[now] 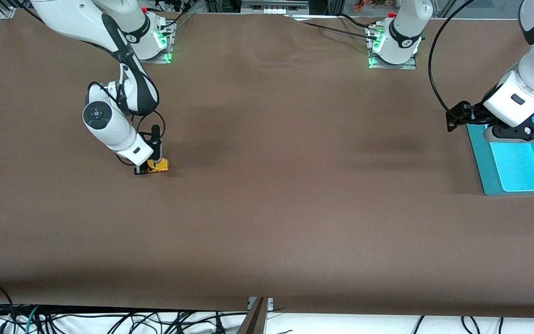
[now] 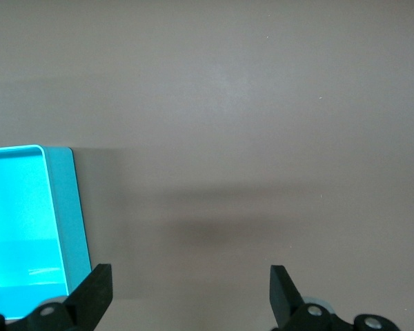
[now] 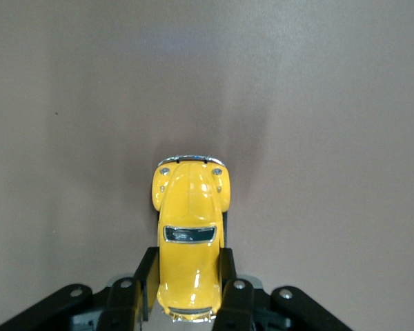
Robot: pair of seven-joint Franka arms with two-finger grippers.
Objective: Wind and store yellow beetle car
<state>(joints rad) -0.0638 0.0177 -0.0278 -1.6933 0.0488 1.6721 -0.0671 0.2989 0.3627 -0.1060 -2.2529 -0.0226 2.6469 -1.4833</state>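
The yellow beetle car (image 1: 160,165) stands on the brown table toward the right arm's end. My right gripper (image 1: 150,168) is down at the table and shut on it. In the right wrist view the car (image 3: 190,227) sits between the two black fingers (image 3: 147,276), which press on the rear part of its body, and its nose sticks out ahead of them. My left gripper (image 1: 457,118) waits open and empty in the air beside the teal bin (image 1: 482,167). Its fingertips (image 2: 96,289) stand wide apart over bare table.
The teal bin lies at the left arm's end of the table, and its rim also shows in the left wrist view (image 2: 63,207). The bin looks empty where it shows. Cables hang along the table edge nearest the camera.
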